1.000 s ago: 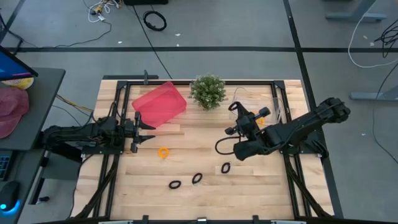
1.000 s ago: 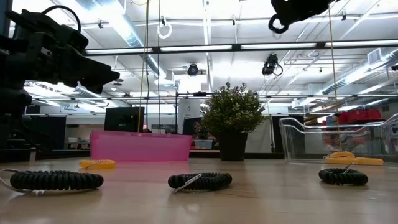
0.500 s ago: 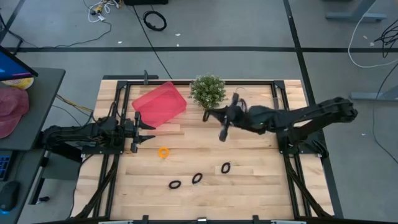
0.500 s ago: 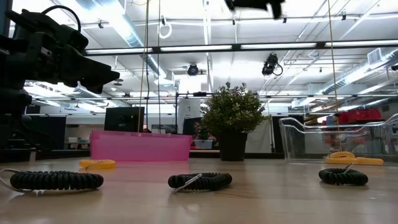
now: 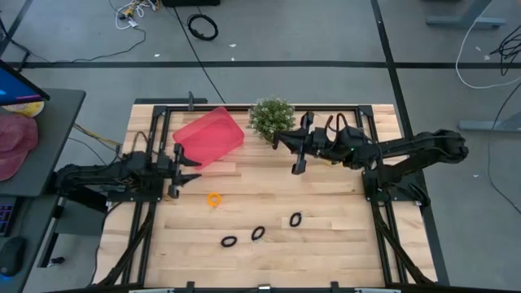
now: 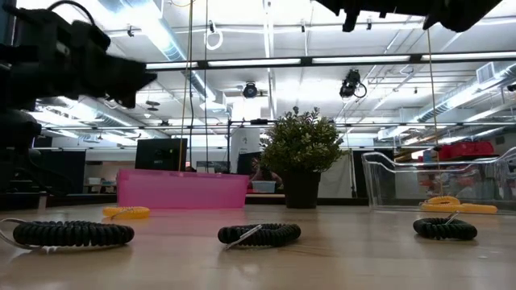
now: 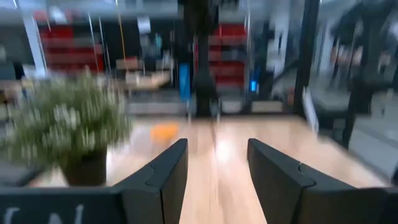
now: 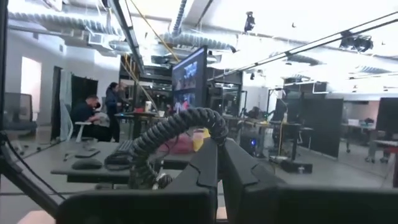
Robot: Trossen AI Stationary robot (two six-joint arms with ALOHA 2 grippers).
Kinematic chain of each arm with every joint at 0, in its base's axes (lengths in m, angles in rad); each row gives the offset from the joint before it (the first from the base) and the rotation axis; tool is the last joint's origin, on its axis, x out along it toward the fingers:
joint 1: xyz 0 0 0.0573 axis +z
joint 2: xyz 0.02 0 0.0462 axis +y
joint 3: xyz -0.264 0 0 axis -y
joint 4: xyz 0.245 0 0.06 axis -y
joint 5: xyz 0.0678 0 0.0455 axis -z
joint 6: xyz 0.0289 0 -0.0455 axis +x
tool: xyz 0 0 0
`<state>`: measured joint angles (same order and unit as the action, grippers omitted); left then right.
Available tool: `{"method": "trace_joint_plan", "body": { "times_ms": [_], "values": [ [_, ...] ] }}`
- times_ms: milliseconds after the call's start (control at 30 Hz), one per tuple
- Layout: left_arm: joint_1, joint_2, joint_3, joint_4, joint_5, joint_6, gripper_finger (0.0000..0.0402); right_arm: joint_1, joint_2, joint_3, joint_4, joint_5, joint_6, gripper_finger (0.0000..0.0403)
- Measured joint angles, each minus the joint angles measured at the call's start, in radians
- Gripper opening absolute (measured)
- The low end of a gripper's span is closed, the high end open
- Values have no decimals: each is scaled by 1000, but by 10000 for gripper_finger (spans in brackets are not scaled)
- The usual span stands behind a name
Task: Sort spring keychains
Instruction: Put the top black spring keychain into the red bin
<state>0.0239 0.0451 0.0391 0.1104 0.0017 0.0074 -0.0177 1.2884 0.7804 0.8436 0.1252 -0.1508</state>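
My right gripper (image 5: 285, 142) is high above the table's far part, just right of the green plant (image 5: 273, 120), and is shut on a black spring keychain (image 8: 174, 134). Three more black keychains (image 5: 257, 233) lie flat on the wood near the front. An orange one (image 5: 214, 198) lies left of centre. My left gripper (image 5: 181, 167) hovers open at the table's left, near the pink bin (image 5: 209, 136), with nothing between its fingers (image 7: 165, 177). My right gripper pinches the black keychain's coil at one spot (image 8: 216, 138) between its two shut fingers. The fingers lie about level and point toward the table's left. The coil arches up over the fingertips and droops to one side (image 8: 142, 171), lifted clear of the table.
A clear bin (image 6: 435, 181) at the far right holds orange keychains (image 6: 459, 207). The plant stands between the pink bin and the clear one. Black frame rails (image 5: 383, 236) run along the table's sides. A desk with a monitor stands off the left edge.
My right arm has swung toward the far edge and the table's left. Its gripper has turned and rolled to about level, and it stays shut on the black keychain. My left gripper has tipped up a little in place.
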Motion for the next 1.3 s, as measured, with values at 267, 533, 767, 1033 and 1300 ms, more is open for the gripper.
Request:
{"method": "trace_joint_plan", "body": {
  "times_ms": [267,533,767,1033,1300],
  "values": [
    [0,0,1,390,9,-22,172,-5,0,-8,-13,-10,67,0],
    [1,102,2,568,-21,23,172,5,12,-7,3,2,103,0],
    [1,341,65,649,32,-49,172,20,167,99,-9,-3,88,0],
    [0,576,217,605,136,-48,172,72,298,220,-110,-5,8,0],
    [0,764,330,452,31,-53,172,94,298,224,-128,23,-42,2]
  ]
}}
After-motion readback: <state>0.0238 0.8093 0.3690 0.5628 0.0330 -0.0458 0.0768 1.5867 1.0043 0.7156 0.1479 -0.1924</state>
